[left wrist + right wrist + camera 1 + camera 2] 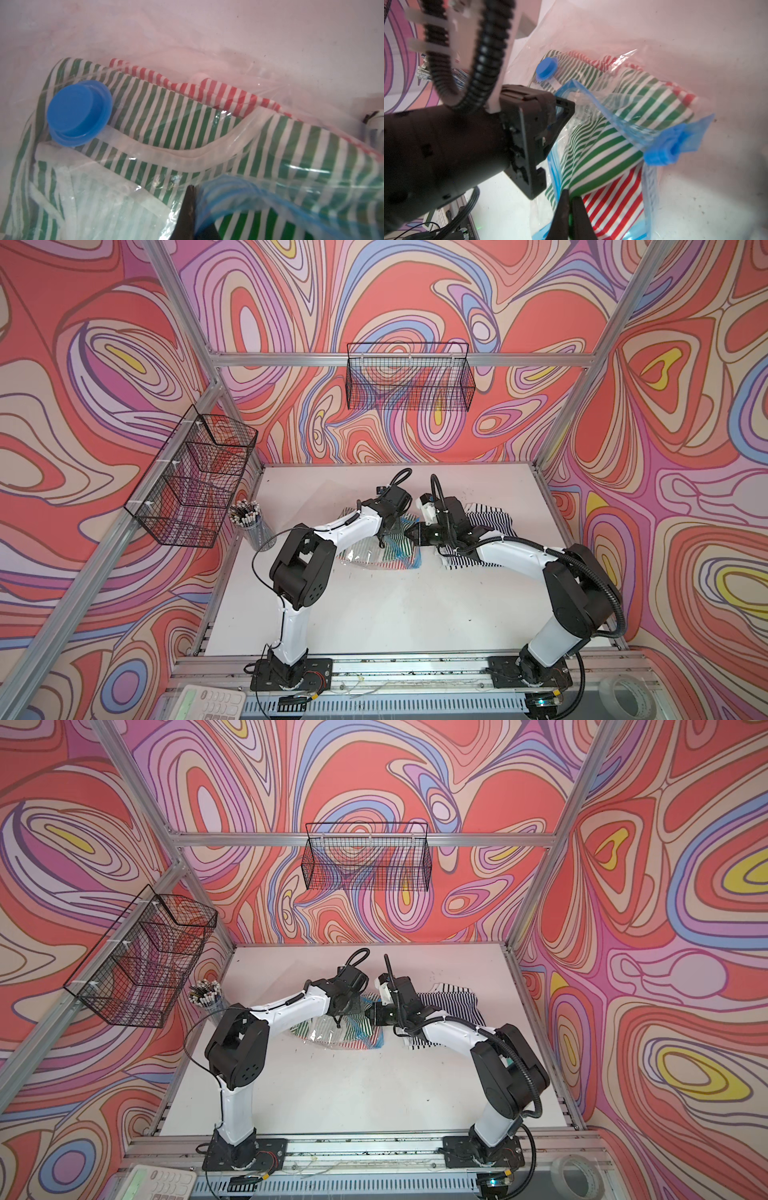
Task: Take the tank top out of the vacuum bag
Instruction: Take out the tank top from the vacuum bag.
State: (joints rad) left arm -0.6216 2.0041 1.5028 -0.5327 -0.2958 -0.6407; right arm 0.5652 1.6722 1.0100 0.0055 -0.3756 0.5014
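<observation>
lip of the vacuum bag (629, 124) sits pinched in my shut left gripper (564, 108) and the green-striped tank top in my right gripper (570, 197), so i'd part them slowly.

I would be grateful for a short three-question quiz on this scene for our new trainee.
1. True or false: the blue valve cap has been taken off the vacuum bag.
2. Which striped garment lies outside the bag? A the green-and-white one; B the red-and-white one; C the black-and-white garment.
3. Fill in: the left gripper and the right gripper are both ___.
Key: 1 false, it sits on the bag; 2 C; 3 shut.
</observation>
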